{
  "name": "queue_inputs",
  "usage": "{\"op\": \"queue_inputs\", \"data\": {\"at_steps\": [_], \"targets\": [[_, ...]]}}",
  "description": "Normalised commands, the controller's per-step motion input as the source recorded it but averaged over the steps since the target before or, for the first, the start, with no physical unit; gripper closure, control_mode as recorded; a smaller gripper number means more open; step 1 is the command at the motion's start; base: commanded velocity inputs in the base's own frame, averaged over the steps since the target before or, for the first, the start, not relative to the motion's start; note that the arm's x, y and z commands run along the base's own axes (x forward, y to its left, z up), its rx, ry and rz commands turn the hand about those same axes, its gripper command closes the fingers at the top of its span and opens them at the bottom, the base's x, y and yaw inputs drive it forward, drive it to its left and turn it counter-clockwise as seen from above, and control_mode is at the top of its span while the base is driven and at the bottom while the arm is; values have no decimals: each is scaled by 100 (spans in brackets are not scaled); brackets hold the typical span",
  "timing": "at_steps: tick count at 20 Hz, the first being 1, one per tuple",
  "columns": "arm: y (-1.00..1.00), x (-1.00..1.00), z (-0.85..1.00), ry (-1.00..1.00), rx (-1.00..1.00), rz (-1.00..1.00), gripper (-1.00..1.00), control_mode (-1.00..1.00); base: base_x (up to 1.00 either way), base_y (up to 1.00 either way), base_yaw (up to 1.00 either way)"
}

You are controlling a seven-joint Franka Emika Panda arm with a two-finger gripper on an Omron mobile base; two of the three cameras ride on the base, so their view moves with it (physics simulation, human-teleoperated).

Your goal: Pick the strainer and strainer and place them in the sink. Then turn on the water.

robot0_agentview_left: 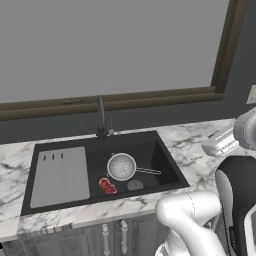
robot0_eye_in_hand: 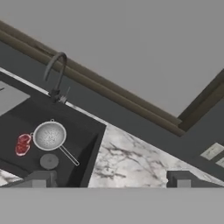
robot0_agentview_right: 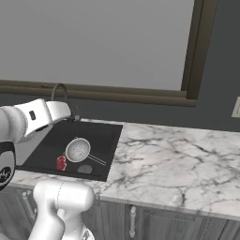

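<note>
One strainer (robot0_agentview_left: 122, 166) lay in the sink (robot0_agentview_left: 165, 157) beside a red item (robot0_agentview_left: 107, 186), the left base view alone revealing the whole grey board (robot0_agentview_left: 60, 175), while the gripper (robot0_eye_in_hand: 109, 179) hung spread wide, empty.

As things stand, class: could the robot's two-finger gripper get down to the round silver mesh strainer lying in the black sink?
Probably yes. The gripper stands open, raised above the counter, and the silver mesh strainer lies uncovered in the black sink. Only a red item sits beside it, and the dark arched faucet stands behind.
</note>
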Motion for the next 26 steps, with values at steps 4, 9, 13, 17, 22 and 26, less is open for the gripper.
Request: {"op": "queue_inputs", "data": {"at_steps": [4,9,13,17,22,26], "targets": [[0,0,0,0,0,0,-100,100,7,19,8],[0,0,0,0,0,0,-100,100,-56,63,22],[0,0,0,0,0,0,-100,100,-100,81,25],[0,0,0,0,0,0,-100,100,-100,99,25],[0,0,0,0,0,0,-100,100,-78,100,64],[0,0,0,0,0,0,-100,100,-43,81,90]]}}
